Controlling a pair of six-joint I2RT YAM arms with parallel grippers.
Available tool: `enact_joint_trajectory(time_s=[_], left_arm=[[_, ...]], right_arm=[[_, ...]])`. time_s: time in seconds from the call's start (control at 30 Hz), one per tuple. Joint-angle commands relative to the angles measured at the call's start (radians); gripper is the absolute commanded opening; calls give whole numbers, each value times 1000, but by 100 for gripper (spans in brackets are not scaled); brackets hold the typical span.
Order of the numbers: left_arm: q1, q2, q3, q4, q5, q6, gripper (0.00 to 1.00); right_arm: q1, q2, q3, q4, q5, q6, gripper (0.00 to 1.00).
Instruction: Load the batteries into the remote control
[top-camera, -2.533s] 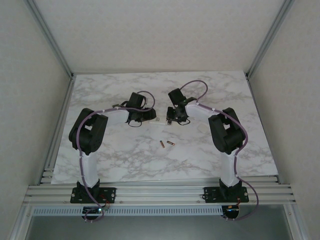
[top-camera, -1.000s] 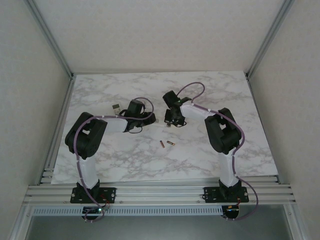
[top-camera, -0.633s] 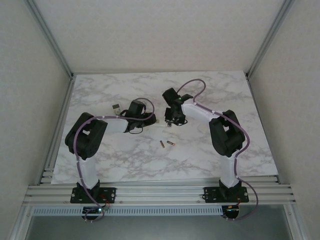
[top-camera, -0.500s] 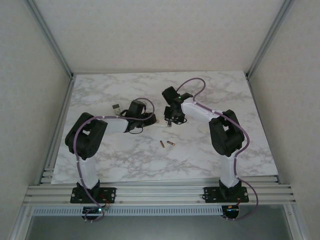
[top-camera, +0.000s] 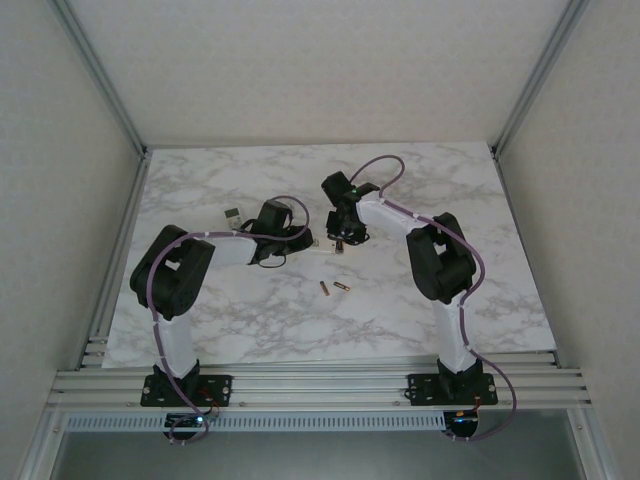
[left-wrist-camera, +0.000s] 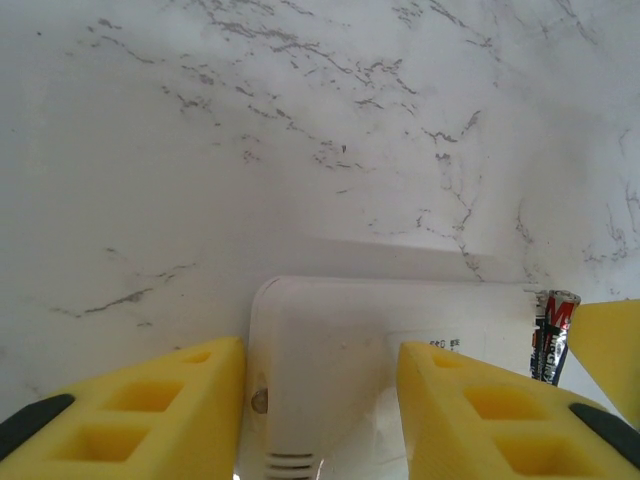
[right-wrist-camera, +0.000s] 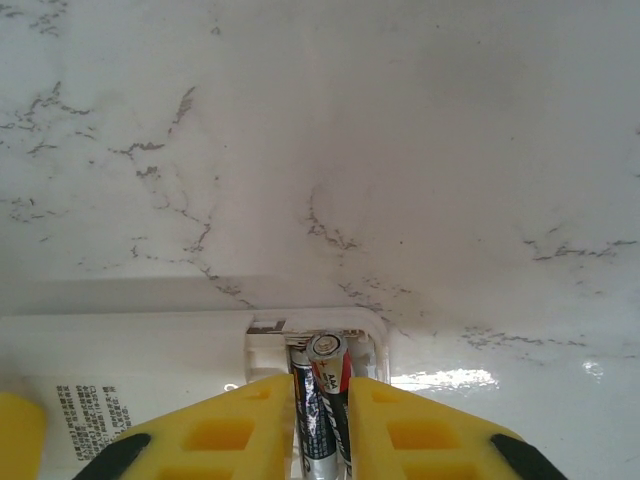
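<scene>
**Battery loading at the remote: stock of the table**

1. Table: marble top, carrying everything below.
2. Right arm: is reaching to the table's middle. Its elbow is now sitting further left than half a second ago, and its wrist has edged toward the far side.
3. Left arm: is reaching in from the left, posed as it was a second ago.
4. Remote: white, is lying back-up between the two wrists, in the same spot as before.
5. Left gripper: fingers are standing partly spread. One is sitting beside the remote's end and the other is lying over its back, so they are not closing across it.
6. Right gripper: fingers are drawn close at the open compartment, flanking a battery. Whether they are pinching it cannot be told.
7. That battery: is pointing one end up out of the compartment.
8. Second battery: is lying in the compartment just beside the first.
9. Loose batteries: are lying near each other on the marble, nearer the bases than the remote, unmoved.
10. Pale piece: is lying left of the left wrist; too small to identify.
</scene>
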Motion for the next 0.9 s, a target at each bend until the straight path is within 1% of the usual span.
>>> enact_joint_trajectory(time_s=[0.0, 0.23, 0.57, 0.7, 0.87], left_arm=[[-30, 0, -11, -134, 58, -21, 43], [-30, 0, -18, -128, 59, -25, 43], [-30, -3, -24, -119, 63, -29, 43], [-30, -1, -22, -119, 62, -31, 42], [-30, -3, -24, -117, 63, -31, 42]], right_arm=[[-4, 27, 22, -23, 10, -11, 19], [-4, 31, -1, -28, 19, -4, 13], [-2, 33, -22, -47, 64, -29, 13], [0, 40, -25, -46, 49, -29, 13], [27, 62, -53, -26, 52, -44, 17]])
